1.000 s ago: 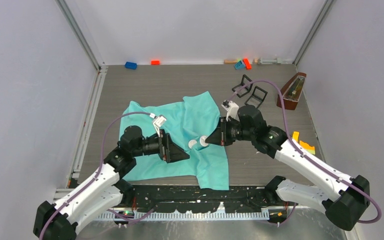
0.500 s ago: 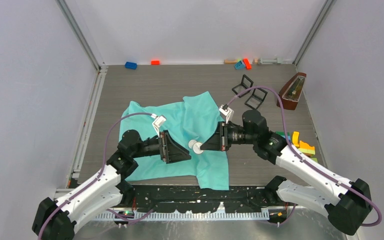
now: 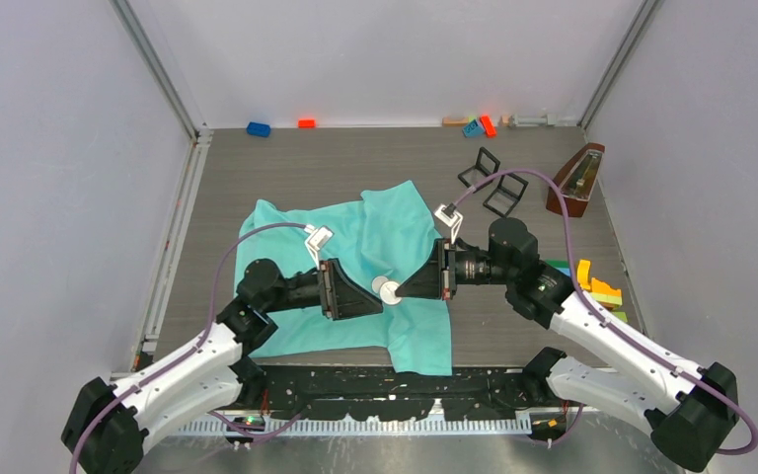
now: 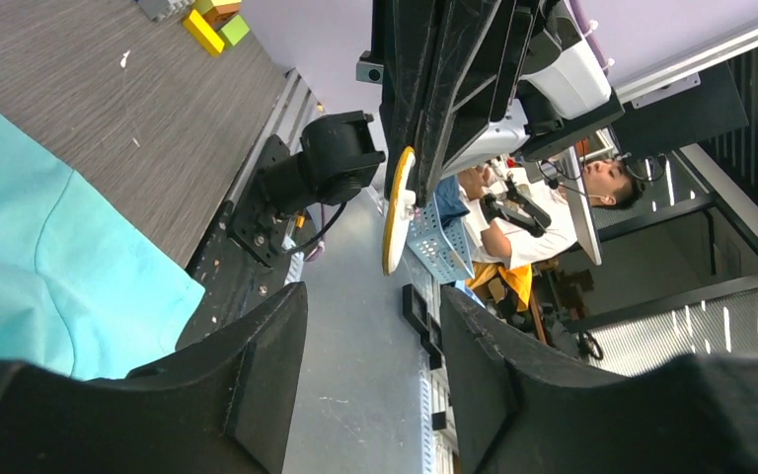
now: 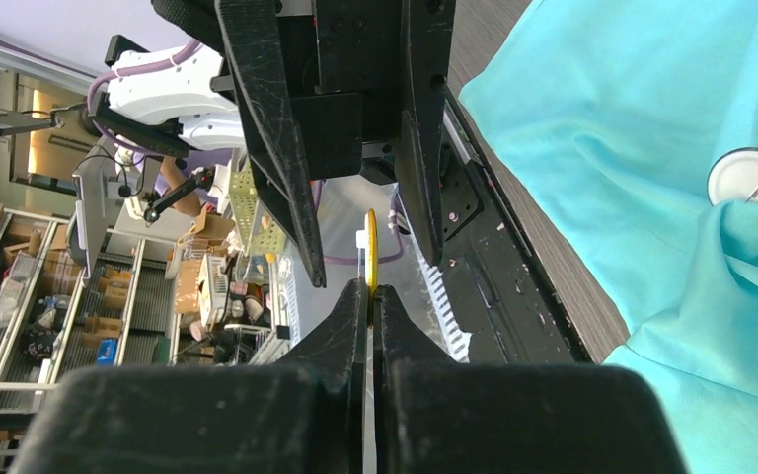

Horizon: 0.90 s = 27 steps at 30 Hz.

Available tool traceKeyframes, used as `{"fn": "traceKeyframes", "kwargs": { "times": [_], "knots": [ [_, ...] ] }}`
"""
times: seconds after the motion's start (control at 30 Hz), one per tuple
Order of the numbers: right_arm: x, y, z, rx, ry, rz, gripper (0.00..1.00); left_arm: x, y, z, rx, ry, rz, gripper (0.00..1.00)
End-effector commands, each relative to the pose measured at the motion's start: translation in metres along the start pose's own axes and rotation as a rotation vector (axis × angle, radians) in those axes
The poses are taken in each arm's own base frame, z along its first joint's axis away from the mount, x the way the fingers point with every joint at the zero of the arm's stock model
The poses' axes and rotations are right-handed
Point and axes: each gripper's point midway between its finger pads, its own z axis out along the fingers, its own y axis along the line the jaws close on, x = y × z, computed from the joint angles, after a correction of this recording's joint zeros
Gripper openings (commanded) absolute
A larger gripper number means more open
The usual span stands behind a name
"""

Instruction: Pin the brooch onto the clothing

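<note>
The clothing [image 3: 355, 272], a turquoise T-shirt, lies crumpled on the table's near middle. Above it the two grippers point at each other. My right gripper [image 3: 402, 292] [image 5: 370, 291] is shut on the brooch [image 3: 392, 292] [image 5: 370, 257], a thin round disc with a yellow face, seen edge-on. In the left wrist view the brooch [image 4: 398, 209] hangs just beyond my left gripper [image 4: 373, 296] [image 3: 373, 302], whose jaws stand apart with nothing between them. Its fingers [image 5: 268, 148] flank the disc without touching it. A white round piece with a pin [image 5: 753, 178] [image 3: 379, 283] rests on the shirt.
Two black wire stands [image 3: 493, 181] and a brown wooden metronome [image 3: 575, 180] sit at the back right. Coloured blocks [image 3: 597, 288] lie by the right arm, and more blocks [image 3: 258, 128] [image 3: 479, 125] lie along the back wall.
My right gripper has carried the brooch left and up toward the left gripper. The left gripper has edged right, and its jaws have narrowed.
</note>
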Motion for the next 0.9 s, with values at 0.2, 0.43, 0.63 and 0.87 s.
{"fn": "traceKeyframes", "kwargs": {
  "times": [0.2, 0.43, 0.63, 0.87],
  "knots": [
    [-0.0031, 0.0206, 0.0006, -0.093, 0.025, -0.060, 0.01, -0.0174, -0.0192, 0.0087, 0.075, -0.059, 0.011, 0.43],
    [-0.0007, 0.0167, 0.0019, -0.085, 0.037, -0.060, 0.01, -0.0169, -0.0181, 0.0110, 0.079, -0.053, -0.003, 0.17],
    [-0.0007, 0.0143, 0.0032, -0.078, 0.039, -0.046, 0.02, -0.0141, -0.0145, 0.0091, 0.073, -0.056, 0.008, 0.00],
    [-0.0014, 0.0164, 0.0037, -0.086, 0.038, -0.033, 0.36, -0.0149, -0.0119, 0.0080, 0.059, -0.069, 0.022, 0.00]
  ]
}}
